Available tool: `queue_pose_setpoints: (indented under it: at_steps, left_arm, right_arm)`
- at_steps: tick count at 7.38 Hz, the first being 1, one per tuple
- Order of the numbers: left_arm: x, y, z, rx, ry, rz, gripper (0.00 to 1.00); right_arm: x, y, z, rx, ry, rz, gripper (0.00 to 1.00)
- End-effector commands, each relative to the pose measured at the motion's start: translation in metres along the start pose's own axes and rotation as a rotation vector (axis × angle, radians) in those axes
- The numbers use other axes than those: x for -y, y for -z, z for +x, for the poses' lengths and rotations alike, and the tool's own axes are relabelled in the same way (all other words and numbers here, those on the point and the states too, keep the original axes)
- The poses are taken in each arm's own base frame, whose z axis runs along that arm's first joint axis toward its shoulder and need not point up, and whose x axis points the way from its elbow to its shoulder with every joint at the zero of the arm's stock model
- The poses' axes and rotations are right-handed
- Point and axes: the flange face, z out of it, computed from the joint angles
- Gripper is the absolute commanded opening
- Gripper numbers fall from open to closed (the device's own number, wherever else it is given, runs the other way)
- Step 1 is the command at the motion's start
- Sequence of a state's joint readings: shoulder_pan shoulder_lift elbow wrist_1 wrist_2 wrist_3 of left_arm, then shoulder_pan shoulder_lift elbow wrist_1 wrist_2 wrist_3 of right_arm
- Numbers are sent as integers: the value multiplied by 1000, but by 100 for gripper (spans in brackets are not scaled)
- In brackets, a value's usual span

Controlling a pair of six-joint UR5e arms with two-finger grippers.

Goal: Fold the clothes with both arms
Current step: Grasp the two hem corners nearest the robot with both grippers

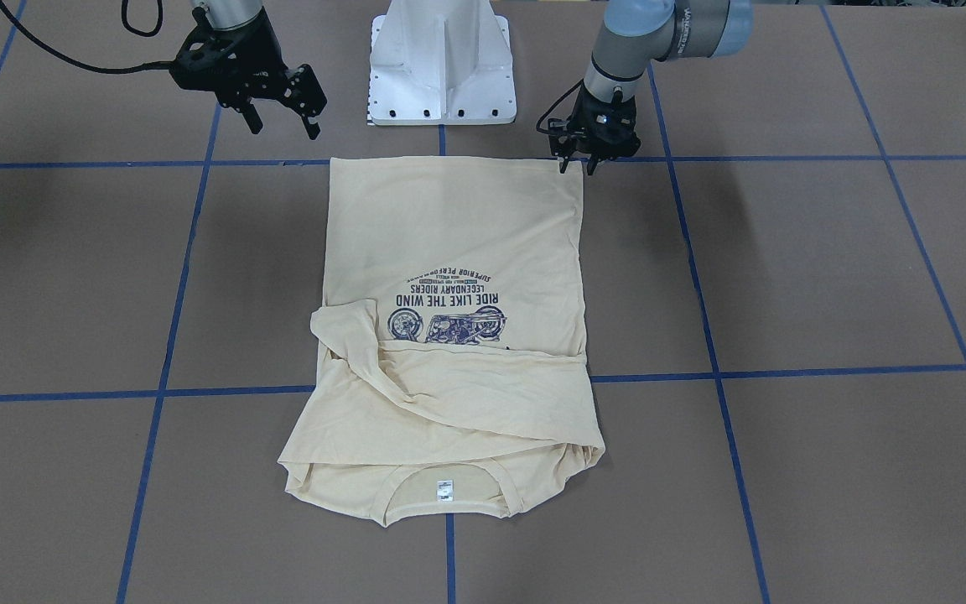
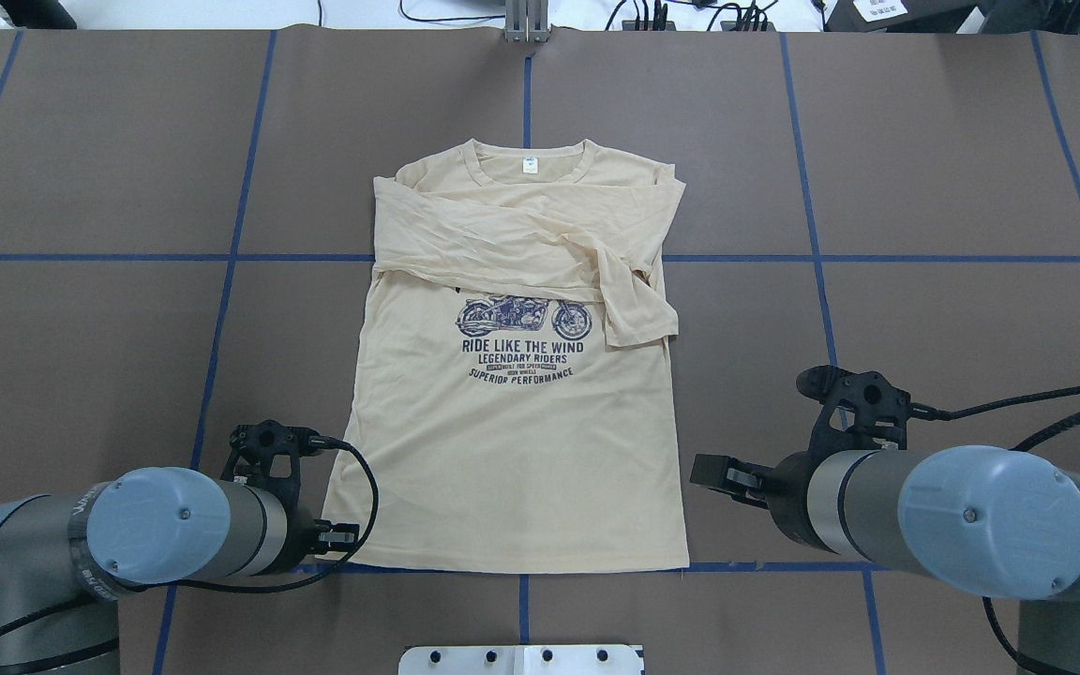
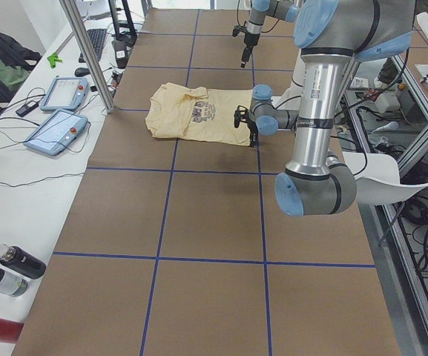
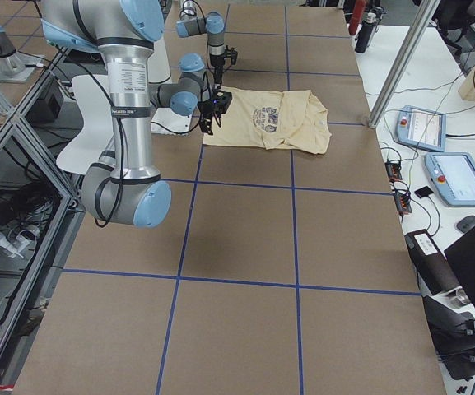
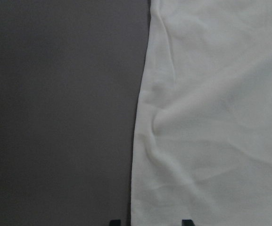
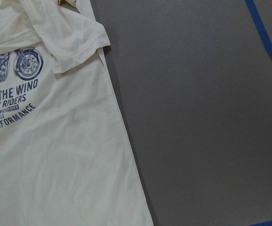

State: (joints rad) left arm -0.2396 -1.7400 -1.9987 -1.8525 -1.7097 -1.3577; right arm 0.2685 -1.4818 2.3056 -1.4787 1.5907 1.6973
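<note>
The cream-yellow shirt [image 1: 449, 235] lies flat on the brown table, print up, both sleeves folded across the chest, collar and white label [image 2: 530, 166] on the side away from me. My left gripper [image 1: 578, 165] is low at the hem corner on my left. In the left wrist view its two fingertips [image 5: 114, 222] stand apart astride the shirt's side edge [image 5: 211, 117], so it is open. My right gripper [image 1: 282, 124] is open and empty, raised above the table beside the other hem corner, a little apart from the cloth [image 6: 55, 165].
The white pedestal base [image 1: 441, 75] stands just behind the hem. Blue tape lines [image 1: 785, 369] cross the table. A metal post [image 3: 87, 52], two tablets [image 3: 54, 130] and bottles [image 3: 17, 261] stand along the far side bench.
</note>
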Motion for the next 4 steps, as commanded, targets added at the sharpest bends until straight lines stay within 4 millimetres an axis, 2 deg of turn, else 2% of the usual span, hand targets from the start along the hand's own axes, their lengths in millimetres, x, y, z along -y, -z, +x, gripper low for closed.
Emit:
queue_pose_setpoints:
  at_steps: [1,4]
  left_arm:
    - [-2,0,2,-3,-1,-3,53]
    - [-4,-3,2,-1,-4,-8,46]
  right_arm:
    - [0,0,0,0,1,0,100]
    - [-1,0,0,0,0,-1,100]
